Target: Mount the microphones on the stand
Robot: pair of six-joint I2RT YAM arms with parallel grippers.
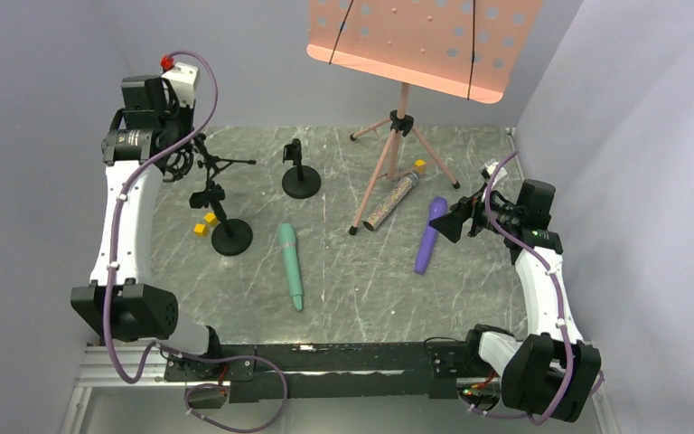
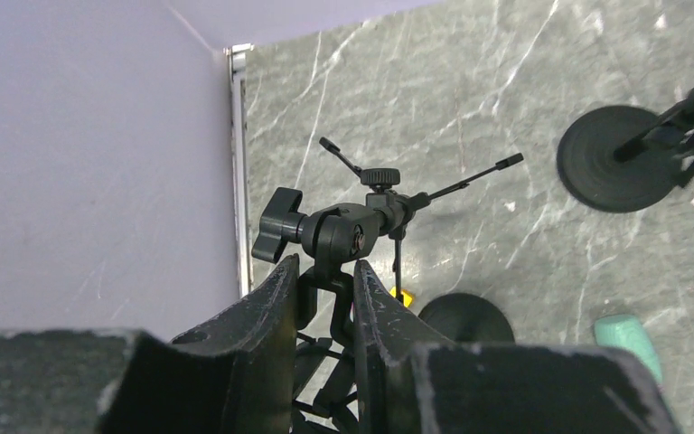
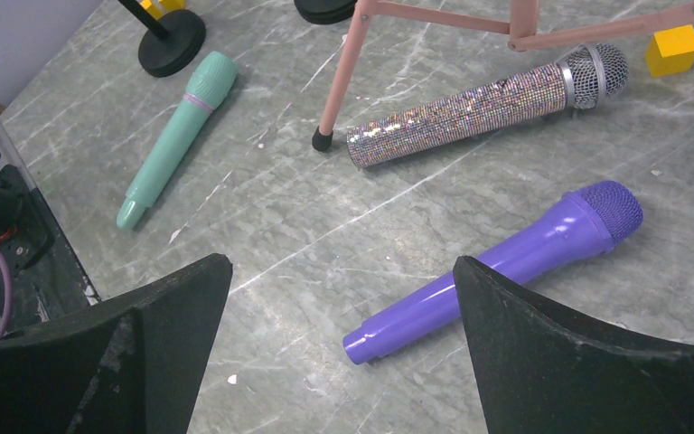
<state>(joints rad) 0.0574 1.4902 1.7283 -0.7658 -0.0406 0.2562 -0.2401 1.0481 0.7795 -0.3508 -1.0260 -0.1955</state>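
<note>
A black stand (image 1: 232,237) with thin legs is held up in the air at the back left. My left gripper (image 1: 197,154) is shut on its upper part; in the left wrist view the fingers (image 2: 280,298) pinch the bracket under the swivel joint (image 2: 343,231). A short second stand (image 1: 300,181) is beside it. All three microphones lie flat on the table: mint green (image 1: 291,265), glittery silver-pink (image 1: 390,201) and purple (image 1: 430,235). My right gripper (image 1: 452,221) hangs open just right of the purple one, which shows between and beyond its fingers (image 3: 506,267), untouched.
A pink music stand (image 1: 402,122) spreads its tripod legs at the back centre, one foot (image 3: 323,140) just short of the glittery microphone (image 3: 470,113). Small yellow cubes (image 1: 205,223) lie by a short stand's base, another (image 3: 673,50) near the glittery head. The wall is close on the left.
</note>
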